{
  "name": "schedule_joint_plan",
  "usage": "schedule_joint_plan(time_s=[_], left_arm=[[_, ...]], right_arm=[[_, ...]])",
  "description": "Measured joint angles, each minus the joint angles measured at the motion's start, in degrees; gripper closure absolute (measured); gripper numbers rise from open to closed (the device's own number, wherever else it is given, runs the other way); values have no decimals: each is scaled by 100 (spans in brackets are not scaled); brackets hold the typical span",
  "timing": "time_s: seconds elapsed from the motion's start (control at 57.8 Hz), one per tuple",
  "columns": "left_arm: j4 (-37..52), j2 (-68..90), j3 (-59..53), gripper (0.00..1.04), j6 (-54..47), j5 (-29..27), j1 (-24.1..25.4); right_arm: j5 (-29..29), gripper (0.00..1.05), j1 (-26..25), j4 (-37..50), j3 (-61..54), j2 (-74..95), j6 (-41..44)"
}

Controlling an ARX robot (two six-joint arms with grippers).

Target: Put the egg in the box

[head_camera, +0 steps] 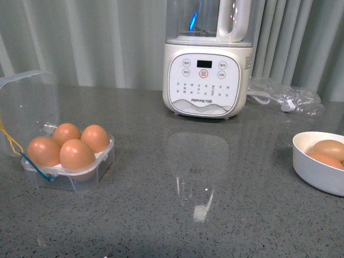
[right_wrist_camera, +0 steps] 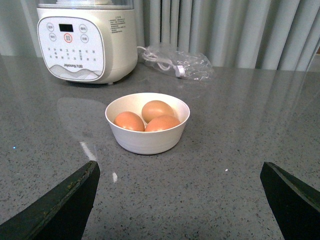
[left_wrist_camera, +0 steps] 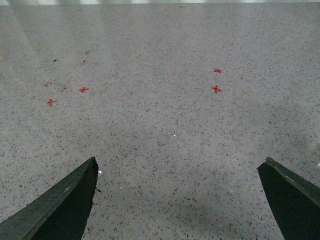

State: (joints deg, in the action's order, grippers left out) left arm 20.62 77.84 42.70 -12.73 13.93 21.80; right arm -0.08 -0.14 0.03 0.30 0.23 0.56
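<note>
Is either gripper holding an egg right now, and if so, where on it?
Nothing is held. The left gripper is open over the countertop; the right gripper is open, short of the bowl.

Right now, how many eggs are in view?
7. Four eggs fill the clear egg box, lid open; three sit in the white bowl. Any beneath would be hidden.

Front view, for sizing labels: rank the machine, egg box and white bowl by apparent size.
1. Machine, clearly largest.
2. Egg box with open lid.
3. White bowl, smallest as seen, but cropped by the frame edge, so unsure.
</note>
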Motion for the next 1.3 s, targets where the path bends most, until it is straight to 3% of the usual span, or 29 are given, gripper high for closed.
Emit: schedule_joint_plan(time_s=[0.225,0.45,1.073,1.298], left_arm=[[50,188,345,7,46,258,-39],[66,195,404,7,79,319,-380],[129,-151,90,7,-66,-87,-1690],[-426,-973,-13,7,-72,-179,-2614]], right_arm=[[0,7,0,0,0,0,0],[0,7,0,0,0,0,0],[2,7,0,0,0,0,0],[0,7,0,0,0,0,0]])
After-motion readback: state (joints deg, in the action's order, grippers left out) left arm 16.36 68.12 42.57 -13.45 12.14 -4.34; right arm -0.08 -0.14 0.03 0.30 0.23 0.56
